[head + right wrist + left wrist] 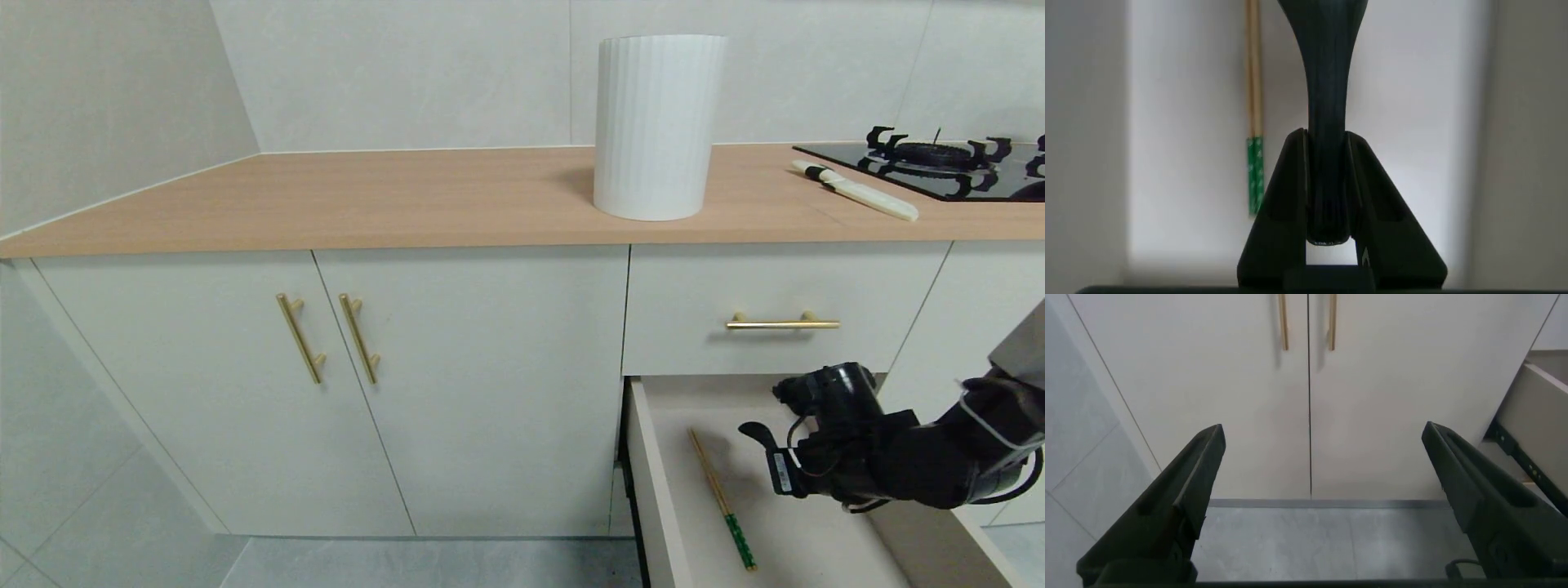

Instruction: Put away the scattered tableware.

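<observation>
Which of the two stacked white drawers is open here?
The lower white drawer, pulled out with green-ended wooden chopsticks lying inside; the upper drawer, with the gold bar handle, is shut.

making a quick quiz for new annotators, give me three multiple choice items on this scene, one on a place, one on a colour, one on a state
1. Where do the chopsticks lie?
A. in a sink
B. in the open drawer
C. on a plate

2. What colour is the painted end of the chopsticks?
A. green
B. red
C. blue

3. How does the left gripper stand?
A. shut on a spoon
B. shut, with nothing in it
C. open

Answers:
1. B, the head view shows them flat on the bottom of the pulled-out drawer.
2. A, the end nearer the drawer's front is green, the rest bare wood.
3. C, its two fingers stand wide apart with the cabinet doors showing between them.
</observation>
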